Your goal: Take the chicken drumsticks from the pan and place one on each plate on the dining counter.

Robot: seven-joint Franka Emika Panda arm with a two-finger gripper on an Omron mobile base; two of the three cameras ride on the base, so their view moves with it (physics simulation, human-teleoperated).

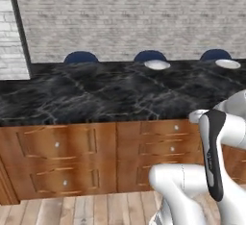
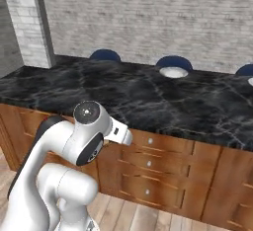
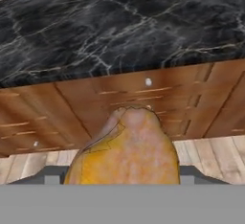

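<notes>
The white arm is folded low in front of the kitchen counter [image 1: 96, 94], elbow raised and forearm angled downward. In the hand view the gripper [image 3: 125, 170] sits at 6 o'clock, its jaws spread wide around a golden-orange drumstick [image 3: 129, 151] that rises between them toward 12 o'clock.

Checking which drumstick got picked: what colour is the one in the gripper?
Golden-orange cooked chicken drumstick, clearest in the hand view.
</notes>
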